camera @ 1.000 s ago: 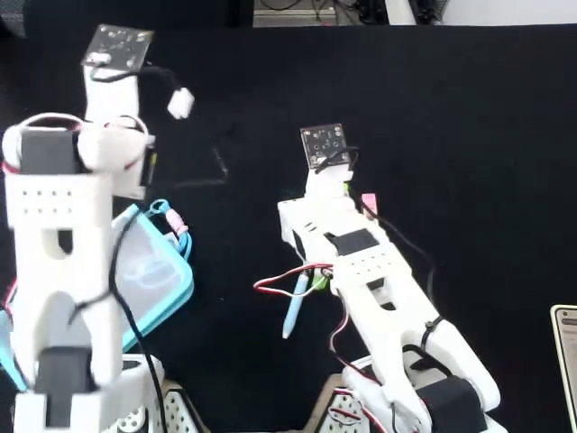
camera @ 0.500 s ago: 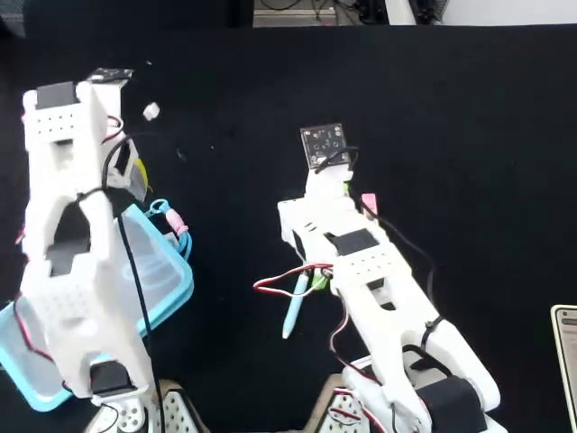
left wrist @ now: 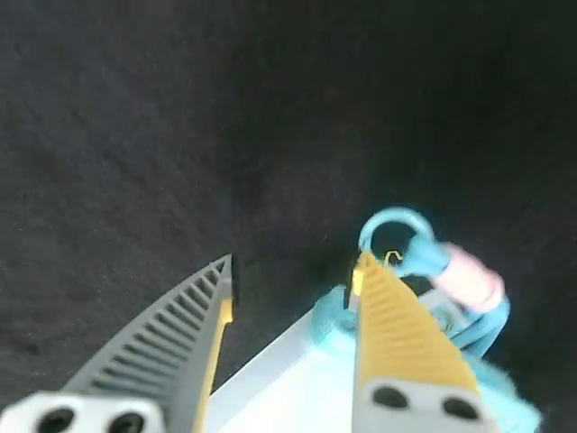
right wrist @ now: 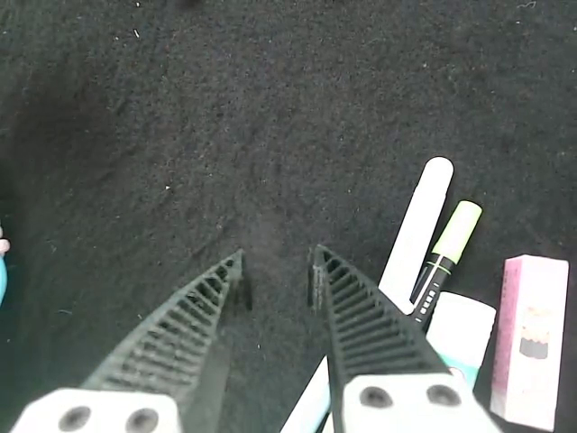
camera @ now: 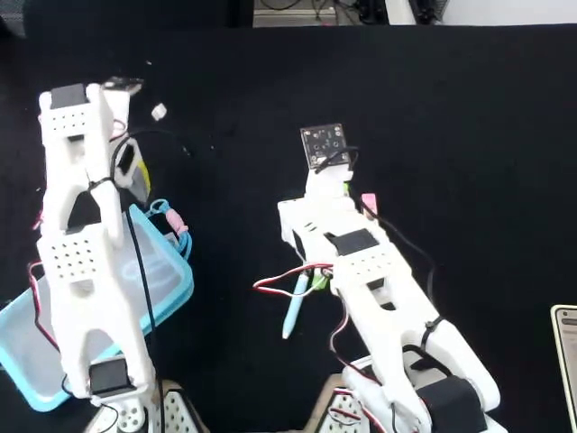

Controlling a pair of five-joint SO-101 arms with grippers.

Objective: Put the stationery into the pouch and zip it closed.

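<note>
Two grippers, both empty. My left gripper (left wrist: 293, 266) has its fingers about half open and hangs over the corner of the pouch (left wrist: 288, 388), one fingertip right by the zipper pull (left wrist: 394, 225) and its pink charm (left wrist: 464, 275). From the high view, the pouch (camera: 167, 284) lies flat at the left of the black table (camera: 469, 108).

My right gripper (right wrist: 277, 257) has its fingers a little apart with nothing between them, over bare cloth. The stationery sits just beside it: a white pen (right wrist: 416, 225), a green highlighter (right wrist: 448, 244) and a pink eraser box (right wrist: 527, 338), close together and well apart from the pouch.

Handling guess: the pouch looks soft, floppy and light, and will likely slide when tugged, so I'd pin it at the rim near the zip. The pens look light, stiff, smooth and prone to roll, so I'd pinch them mid-barrel, crosswise. I'd take the eraser box across its narrow sides.
</note>
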